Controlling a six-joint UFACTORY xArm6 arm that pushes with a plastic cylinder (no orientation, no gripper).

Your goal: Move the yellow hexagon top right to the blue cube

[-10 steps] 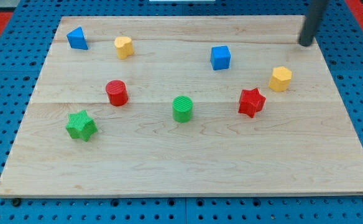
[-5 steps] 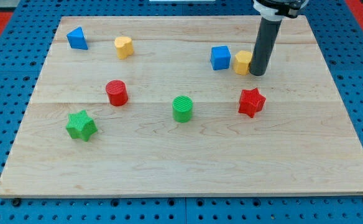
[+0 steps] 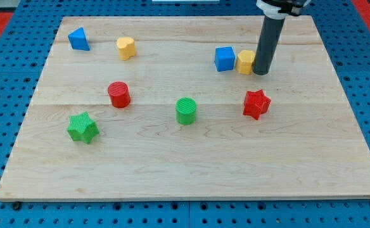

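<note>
The yellow hexagon (image 3: 245, 62) sits just right of the blue cube (image 3: 224, 58) in the upper right part of the wooden board (image 3: 185, 158), almost touching it. My tip (image 3: 261, 72) rests against the hexagon's right side. The dark rod rises from there to the view's top edge.
A red star (image 3: 256, 104) lies below the tip. A green cylinder (image 3: 185, 111), a red cylinder (image 3: 118, 94) and a green star (image 3: 82, 127) lie across the middle and left. A blue triangular block (image 3: 78, 38) and a yellow heart-shaped block (image 3: 126, 47) sit at the upper left.
My tip came down from the top right corner to the hexagon's right side and pushed it left and up, from the right edge area to beside the blue cube.
</note>
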